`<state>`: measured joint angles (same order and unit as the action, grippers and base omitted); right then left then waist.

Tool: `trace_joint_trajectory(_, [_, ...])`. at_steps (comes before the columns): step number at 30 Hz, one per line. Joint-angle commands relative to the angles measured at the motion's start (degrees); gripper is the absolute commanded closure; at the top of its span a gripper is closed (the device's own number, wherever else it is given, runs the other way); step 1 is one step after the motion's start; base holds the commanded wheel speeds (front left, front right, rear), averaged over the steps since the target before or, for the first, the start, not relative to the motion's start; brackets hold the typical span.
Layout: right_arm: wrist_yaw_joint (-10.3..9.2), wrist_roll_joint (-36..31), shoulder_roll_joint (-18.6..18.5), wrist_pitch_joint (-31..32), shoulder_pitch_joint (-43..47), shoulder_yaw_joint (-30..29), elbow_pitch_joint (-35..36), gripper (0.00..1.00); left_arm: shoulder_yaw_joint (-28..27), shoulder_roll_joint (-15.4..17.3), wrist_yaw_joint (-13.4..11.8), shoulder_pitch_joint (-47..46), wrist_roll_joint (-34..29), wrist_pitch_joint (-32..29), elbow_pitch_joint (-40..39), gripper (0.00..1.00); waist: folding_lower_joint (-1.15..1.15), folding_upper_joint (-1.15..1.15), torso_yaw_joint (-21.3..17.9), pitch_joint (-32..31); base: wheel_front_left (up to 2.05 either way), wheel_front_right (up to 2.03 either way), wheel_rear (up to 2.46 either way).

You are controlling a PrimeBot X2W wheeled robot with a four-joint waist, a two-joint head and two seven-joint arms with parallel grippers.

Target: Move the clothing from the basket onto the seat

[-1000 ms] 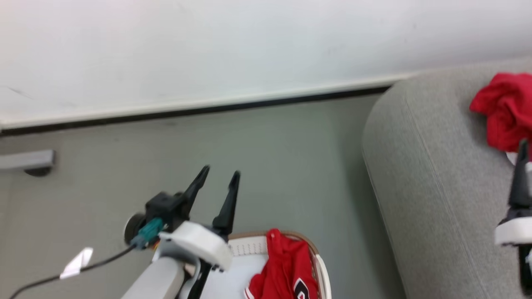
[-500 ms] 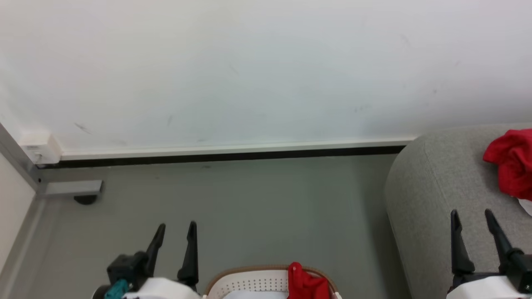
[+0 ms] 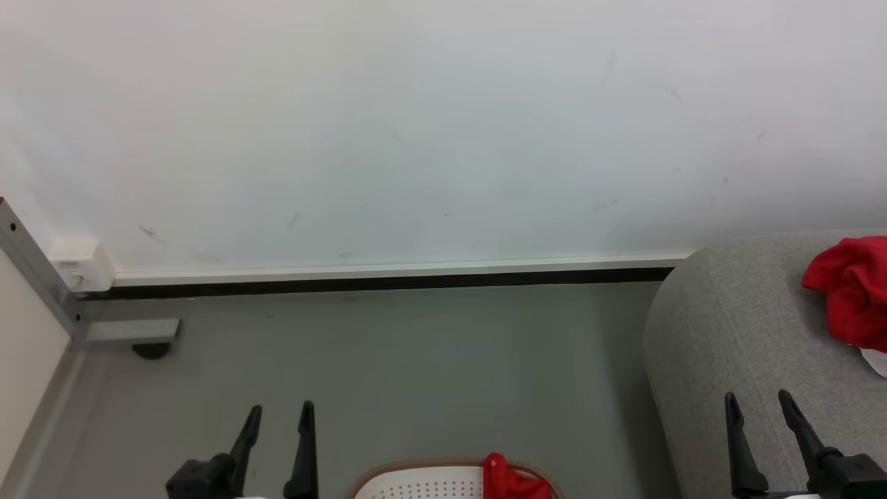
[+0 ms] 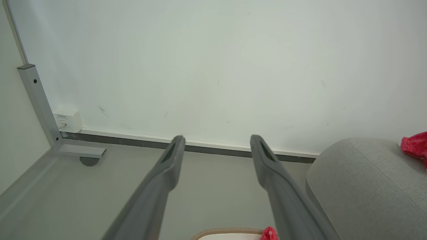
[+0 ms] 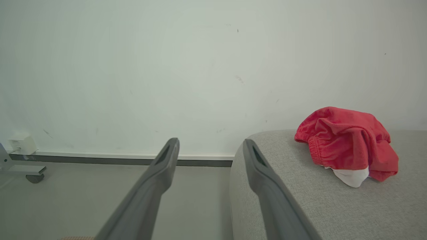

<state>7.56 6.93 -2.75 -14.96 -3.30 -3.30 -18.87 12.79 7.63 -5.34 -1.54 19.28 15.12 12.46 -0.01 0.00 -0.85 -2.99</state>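
Note:
A crumpled red garment (image 5: 347, 146) with a white patch lies on the light-grey seat (image 5: 333, 206), seen at the head view's right edge as red clothing (image 3: 849, 291) on the seat (image 3: 727, 333). The basket (image 3: 429, 478) peeks in at the bottom centre, with more red clothing (image 3: 509, 482) hanging over its brown rim. My left gripper (image 3: 280, 414) stands open over the floor, left of the basket. Over the seat's front part my right gripper (image 3: 757, 402) is open too. Nothing is between either pair of fingers (image 4: 173, 156) (image 5: 166, 156).
A white wall with a dark baseboard (image 3: 388, 281) runs across the back. A grey metal frame leg with a caster (image 3: 132, 336) and a small white box (image 3: 80, 263) sit at the far left. Grey floor (image 3: 429, 360) lies between basket and wall.
The head camera has tilted up, so everything has slid down the picture. Both grippers have come to point straight ahead, side by side and low in view, still open and empty.

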Motion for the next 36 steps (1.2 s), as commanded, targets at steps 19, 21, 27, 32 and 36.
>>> trace_joint_trajectory(19, [-0.14, -0.8, -0.1, -0.2, -2.6, -1.0, 3.0, 0.0, 0.7, -1.8, 4.7, -3.5, -3.3, -0.7, 1.9, 0.0, 0.01, 0.0, -3.8, 2.4, 0.0, 0.0, 0.0])
trace_joint_trajectory(21, [-0.14, -1.0, -0.1, -0.2, -2.8, -0.9, 3.2, 0.0, 1.2, -1.8, 5.0, -4.0, -3.3, -1.3, 2.2, 0.0, 0.01, 0.0, -4.2, 2.8, 0.0, 0.0, 0.0])
trace_joint_trajectory(27, [-0.14, -0.9, -0.1, -0.2, -5.0, -0.4, 4.5, 0.0, 4.6, -1.6, 7.3, -8.3, -3.6, -6.6, 3.5, 0.0, 0.01, 0.0, -7.2, 6.8, 0.0, 0.0, 0.0])
trace_joint_trajectory(32, [-0.14, -0.1, -0.1, -0.2, -7.4, -0.1, 5.8, 0.0, 7.2, -2.1, 8.8, -12.1, -4.1, -11.0, 5.9, 0.0, 0.01, 0.0, -9.4, 11.3, 0.0, 0.0, 0.0])
trace_joint_trajectory(36, [-0.14, 0.9, -0.1, -0.2, -9.2, 0.2, 7.0, 0.0, 9.5, -2.4, 9.5, -14.4, -4.1, -15.3, 8.9, 0.0, 0.01, 0.0, -10.7, 15.4, 0.0, 0.0, 0.0])
